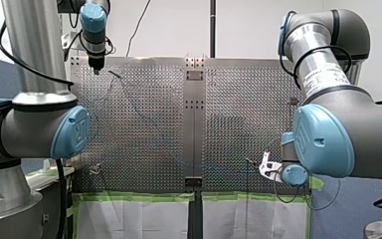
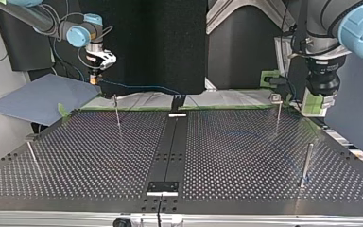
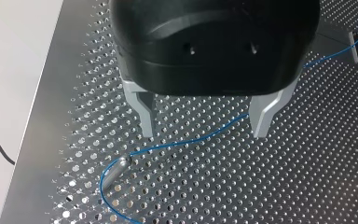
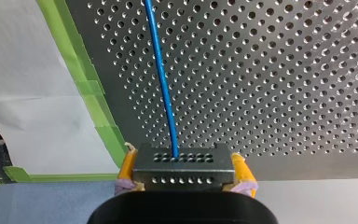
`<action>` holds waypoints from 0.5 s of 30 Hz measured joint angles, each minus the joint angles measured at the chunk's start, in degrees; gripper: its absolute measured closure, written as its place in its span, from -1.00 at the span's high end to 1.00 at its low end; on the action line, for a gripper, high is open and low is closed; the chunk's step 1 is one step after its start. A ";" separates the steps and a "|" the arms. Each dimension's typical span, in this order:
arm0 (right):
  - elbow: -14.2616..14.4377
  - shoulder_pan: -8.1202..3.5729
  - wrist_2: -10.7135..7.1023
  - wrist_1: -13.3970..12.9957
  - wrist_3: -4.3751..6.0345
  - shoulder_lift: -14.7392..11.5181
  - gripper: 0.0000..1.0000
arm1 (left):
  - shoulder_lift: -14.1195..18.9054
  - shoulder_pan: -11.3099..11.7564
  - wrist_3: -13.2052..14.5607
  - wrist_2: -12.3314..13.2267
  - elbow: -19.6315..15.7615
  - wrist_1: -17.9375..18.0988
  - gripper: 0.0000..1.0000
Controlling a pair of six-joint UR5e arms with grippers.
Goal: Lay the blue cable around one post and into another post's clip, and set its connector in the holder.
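Front view shows you the big holey table (image 1: 238, 99), with my left gripper (image 1: 96, 68) in the upper left of the frame and my right gripper (image 1: 263, 165) in the lower right. Under my left gripper's wide-apart fingers (image 3: 263, 116) the blue cable (image 3: 191, 140) bends around a post (image 3: 116, 167), so I think that loop is made, but my right gripper's yellow pads (image 4: 128, 163) are pinching the connector (image 4: 182, 170), so the clip and the holder are left to do. Other thin posts (image 2: 117, 113) stand up on the table, and the cable could catch on them.
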 joint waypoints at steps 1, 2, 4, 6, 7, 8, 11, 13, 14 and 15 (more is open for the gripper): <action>0.00 0.00 0.00 0.00 0.00 0.00 -1.00 | 0.00 0.00 0.00 0.00 0.00 0.00 0.97; 0.00 0.00 0.00 -0.01 0.00 0.00 -1.00 | 0.00 0.00 0.00 0.02 0.00 0.00 0.97; 0.00 0.00 0.00 -0.01 0.00 0.00 -1.00 | 0.00 -0.01 0.00 0.05 0.00 0.00 0.97; 0.00 0.00 0.00 -0.02 0.00 0.00 -1.00 | 0.00 -0.04 0.00 0.08 0.01 0.01 0.97; 0.00 0.00 0.00 -0.02 0.00 0.00 -1.00 | 0.01 -0.09 0.00 0.11 0.00 0.01 0.97; 0.00 0.00 0.00 -0.03 0.00 0.00 -1.00 | 0.08 -0.18 0.00 0.23 0.00 0.02 0.97; 0.00 0.00 0.00 -0.08 0.00 0.00 -1.00 | 0.42 -0.46 0.00 0.91 -0.11 0.24 0.97; 0.00 0.00 0.00 -0.10 0.01 0.00 -1.00 | 0.83 -0.65 -0.01 1.58 -0.52 0.78 0.97; 0.00 0.00 0.00 -0.10 0.00 0.00 -1.00 | 1.17 -0.76 -0.09 2.12 -0.95 1.26 0.97; 0.00 0.00 0.00 -0.10 0.00 0.00 -1.00 | 1.43 -0.83 -0.21 2.54 -1.34 1.64 0.97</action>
